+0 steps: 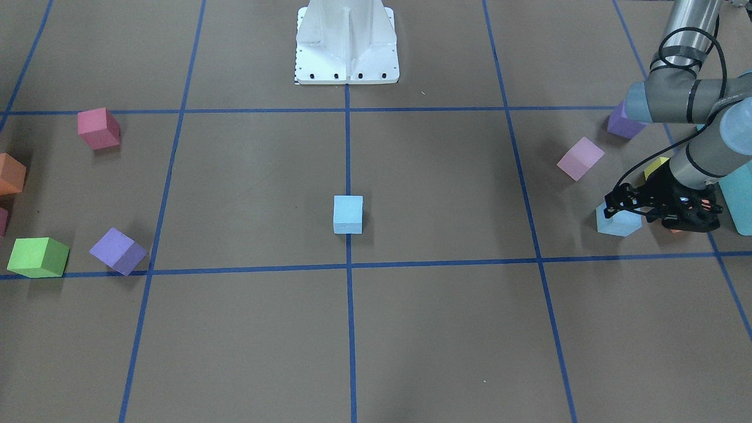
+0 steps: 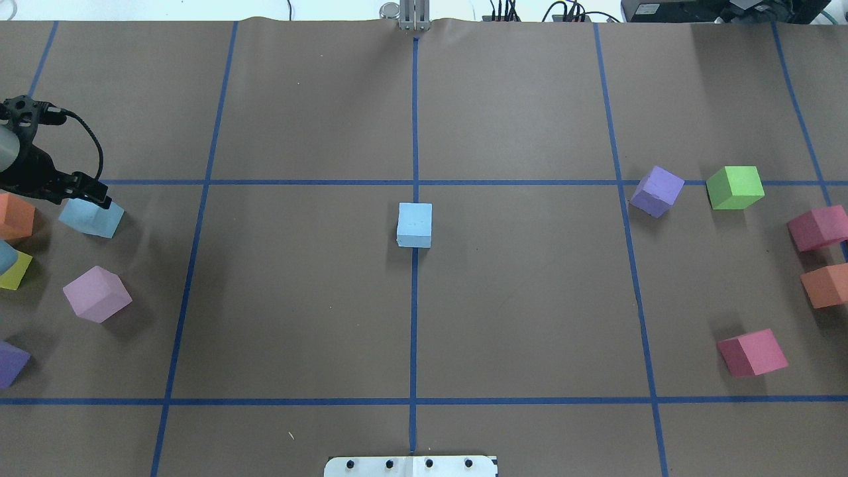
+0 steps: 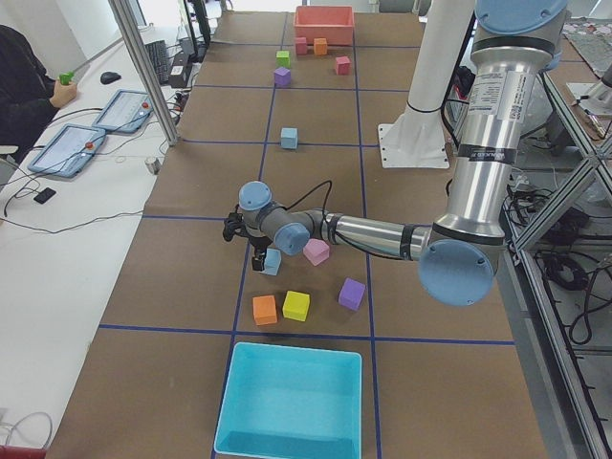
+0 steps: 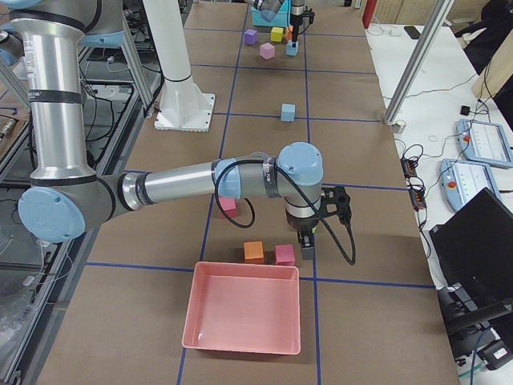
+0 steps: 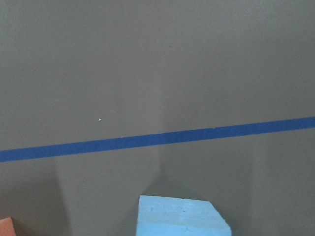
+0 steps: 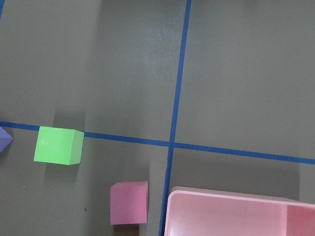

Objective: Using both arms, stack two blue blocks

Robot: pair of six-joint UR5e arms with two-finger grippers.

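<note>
One light blue block [image 1: 348,214] sits on the centre tape line [image 2: 415,225]. The second blue block [image 1: 620,224] lies at the table's left end [image 2: 93,218] and shows at the bottom of the left wrist view [image 5: 179,216]. My left gripper [image 1: 614,207] is down at this block, its fingers at the block's top edge in the overhead view [image 2: 89,193]. I cannot tell if it grips the block. My right gripper [image 4: 309,247] shows only in the exterior right view, low by the pink bin; I cannot tell if it is open or shut.
Orange [image 2: 13,216], yellow [image 2: 14,270], pink [image 2: 97,293] and purple [image 2: 10,363] blocks crowd the left blue block. A turquoise bin [image 3: 292,402] stands beyond them. Purple [image 2: 656,191], green [image 2: 734,187] and magenta [image 2: 752,353] blocks and a pink bin [image 4: 244,317] lie at the right end.
</note>
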